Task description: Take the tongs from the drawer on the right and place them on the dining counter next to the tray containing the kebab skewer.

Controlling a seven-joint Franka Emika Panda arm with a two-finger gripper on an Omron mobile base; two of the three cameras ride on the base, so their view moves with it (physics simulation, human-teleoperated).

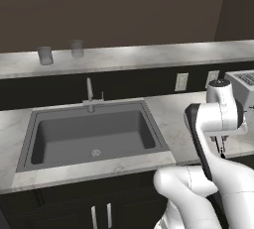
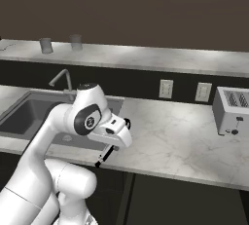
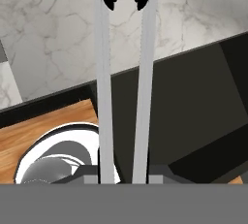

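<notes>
The gripper (image 3: pixel 124 172) is clamped on the tongs (image 3: pixel 102 82), whose two silvery arms run straight out from the fingertips to black tips. Beneath them lie the marble worktop (image 3: pixel 53 29) edge and black cabinetry.

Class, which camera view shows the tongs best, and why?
The hand view: the tongs run up its middle, both silvery arms and dark tips visible, held in the shut tool. The right base view shows them small below the hand; the left base view barely shows them.
</notes>
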